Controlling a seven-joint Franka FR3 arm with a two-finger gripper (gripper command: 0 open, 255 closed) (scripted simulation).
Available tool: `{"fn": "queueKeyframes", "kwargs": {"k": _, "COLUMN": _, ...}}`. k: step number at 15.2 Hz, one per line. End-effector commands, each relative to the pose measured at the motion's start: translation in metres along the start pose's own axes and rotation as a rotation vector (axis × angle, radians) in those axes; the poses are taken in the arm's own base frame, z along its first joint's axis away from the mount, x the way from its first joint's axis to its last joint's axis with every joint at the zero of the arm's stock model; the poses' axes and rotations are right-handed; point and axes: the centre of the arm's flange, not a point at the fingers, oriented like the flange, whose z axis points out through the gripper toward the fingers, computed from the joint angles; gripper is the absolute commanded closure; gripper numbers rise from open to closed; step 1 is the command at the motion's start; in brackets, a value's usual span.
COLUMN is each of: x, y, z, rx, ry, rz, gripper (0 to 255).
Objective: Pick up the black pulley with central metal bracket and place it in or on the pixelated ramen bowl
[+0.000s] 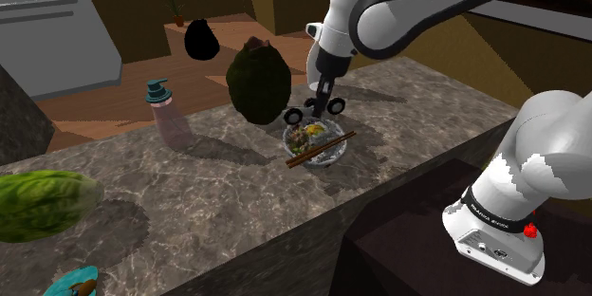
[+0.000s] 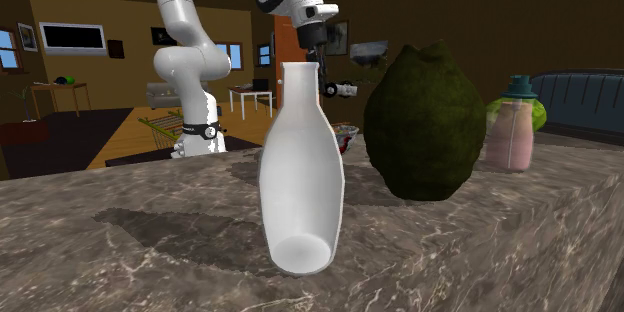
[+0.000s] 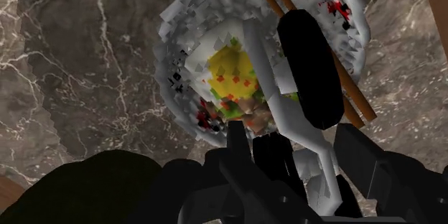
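While the gripper [image 1: 323, 98] hung over the ramen bowl [image 1: 330, 158] with its fingers drawn in close on the grey middle bracket of the black pulley [image 1: 315, 110], the load was in the air, clear of the bowl and not touching it. In the shoulder view the pulley sat above the far part of the rim rather than plainly over the middle, though the wrist view showed the noodles and yellow topping directly beneath it. The main risk, as I judged it, was a drop from that height. A pair of brown chopsticks [image 1: 322, 148] lay slantwise across the bowl's mouth, and a wheel striking them could tip the pulley over the rim or knock the sticks off. Once on the marbled counter [image 1: 190, 209], its round wheels would let it roll. A release too near the far rim would send it toward the dark green bumpy lump [image 1: 258, 81] standing just beside the bowl. Lowering carelessly could also press the fingers or a wheel onto the chopsticks and shift the bowl. The pulley's long axis ran from one black wheel to the other, roughly level and crosswise to the fingers, rising slightly toward the shoulder view's right, with a wheel at each end and the bracket between them.
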Motion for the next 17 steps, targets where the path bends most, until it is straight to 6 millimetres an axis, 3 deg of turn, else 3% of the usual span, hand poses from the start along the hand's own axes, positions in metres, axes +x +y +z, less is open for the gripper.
{"fn": "queueKeyframes", "kwargs": {"k": 1, "x": -0.004, "y": 0.002, "z": 0.009, "rx": 0.0, "ry": 0.0, "rz": -0.001, "gripper": 255}}
{"fn": "queueKeyframes", "kwargs": {"k": 11, "x": -0.016, "y": 0.002, "z": 0.064, "rx": 0.0, "ry": 0.0, "rz": -0.001, "gripper": 255}}
{"fn": "queueKeyframes", "kwargs": {"k": 17, "x": -0.016, "y": 0.002, "z": 0.064, "rx": 0.0, "ry": 0.0, "rz": -0.001, "gripper": 255}}
